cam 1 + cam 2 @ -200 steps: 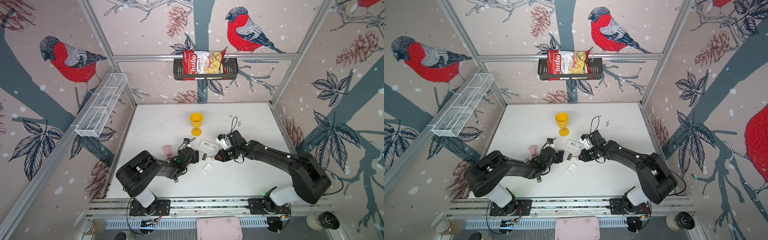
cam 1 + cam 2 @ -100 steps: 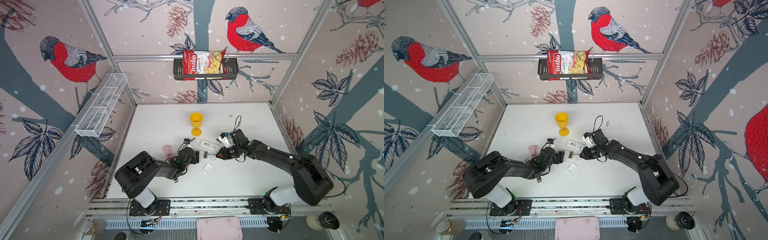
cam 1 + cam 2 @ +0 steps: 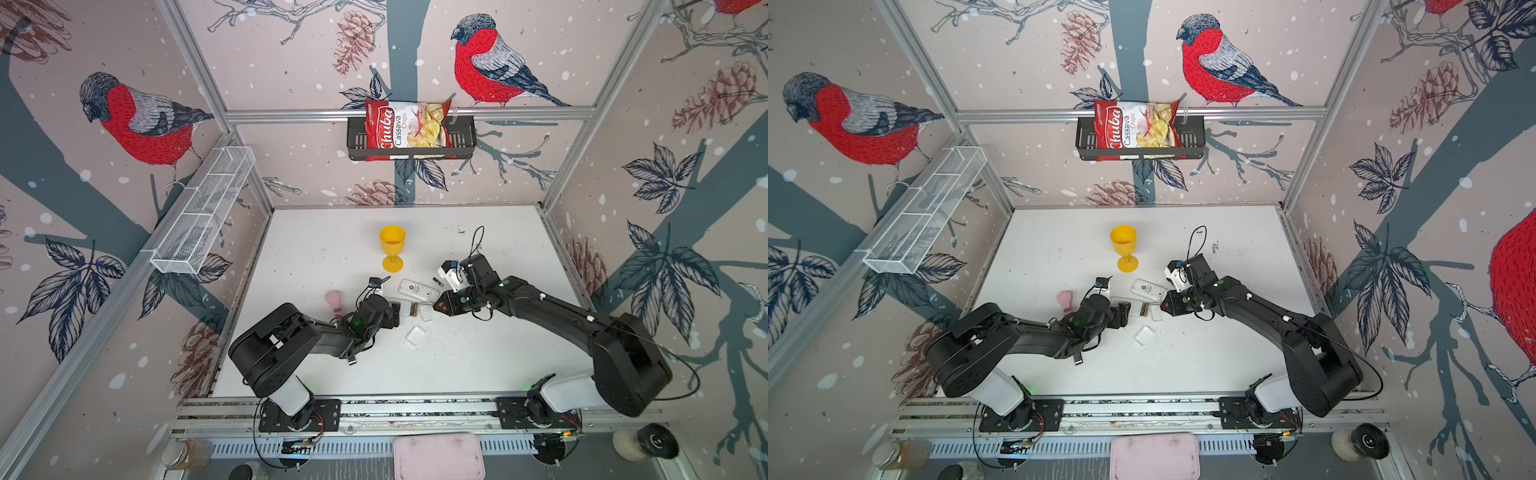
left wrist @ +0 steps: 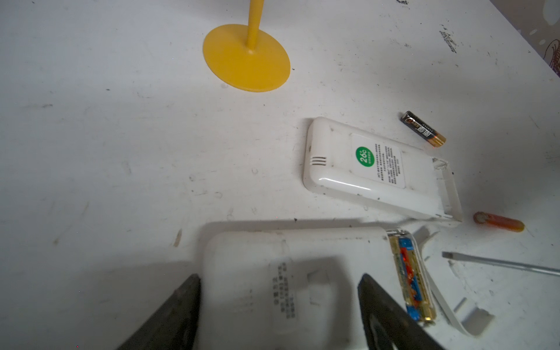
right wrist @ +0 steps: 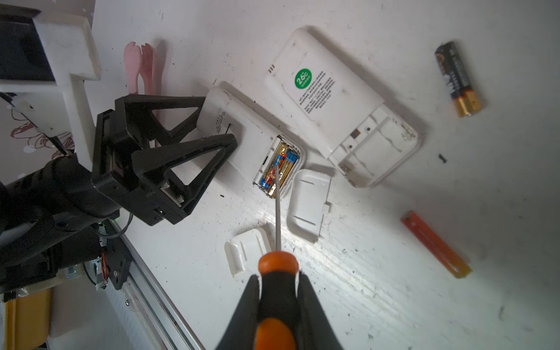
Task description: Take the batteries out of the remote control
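My left gripper is shut across the width of a white remote control lying face down. Its end compartment is uncovered, and two batteries with gold, blue and red wrap sit inside, also seen in a top view. My right gripper is shut on the orange-and-black screwdriver. The screwdriver's thin shaft is raised clear of the compartment, over the batteries. Two loose batteries lie on the table, one black-and-gold and one orange.
A second white remote with a green sticker lies beside the first, its compartment bare. Two white covers lie near the screwdriver. A yellow goblet stands farther back, and a pink object lies left of my left arm.
My right wrist has shifted slightly toward the back right and the screwdriver tip has risen clear of the compartment. The left arm and the remote have not moved.
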### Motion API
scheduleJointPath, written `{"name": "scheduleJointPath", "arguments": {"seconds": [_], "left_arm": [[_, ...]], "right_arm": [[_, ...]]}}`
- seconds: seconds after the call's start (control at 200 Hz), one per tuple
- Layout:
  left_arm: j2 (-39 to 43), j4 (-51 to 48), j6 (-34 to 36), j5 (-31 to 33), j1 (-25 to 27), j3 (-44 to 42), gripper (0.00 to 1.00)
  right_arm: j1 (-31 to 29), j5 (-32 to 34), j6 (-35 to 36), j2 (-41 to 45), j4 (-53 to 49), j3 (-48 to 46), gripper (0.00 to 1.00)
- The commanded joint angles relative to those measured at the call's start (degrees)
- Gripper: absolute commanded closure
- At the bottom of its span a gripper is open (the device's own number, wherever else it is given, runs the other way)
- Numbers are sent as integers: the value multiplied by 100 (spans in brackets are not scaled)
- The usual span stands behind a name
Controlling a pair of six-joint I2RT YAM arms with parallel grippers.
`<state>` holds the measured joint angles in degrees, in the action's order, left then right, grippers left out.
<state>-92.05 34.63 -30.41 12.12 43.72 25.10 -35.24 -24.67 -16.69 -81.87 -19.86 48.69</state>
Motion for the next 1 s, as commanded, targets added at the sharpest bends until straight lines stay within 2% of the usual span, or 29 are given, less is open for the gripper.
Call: {"name": "scheduleJointPath", "arguments": {"seconds": [0.0, 0.991], "left_arm": [[-23, -132, -64, -129, 0, -1, 19], [-142, 8, -127, -157, 3, -32, 20]], "right_arm": [[-4, 213, 105, -18, -141, 50, 100], [-352, 238, 259, -691, 26, 238, 100]]}}
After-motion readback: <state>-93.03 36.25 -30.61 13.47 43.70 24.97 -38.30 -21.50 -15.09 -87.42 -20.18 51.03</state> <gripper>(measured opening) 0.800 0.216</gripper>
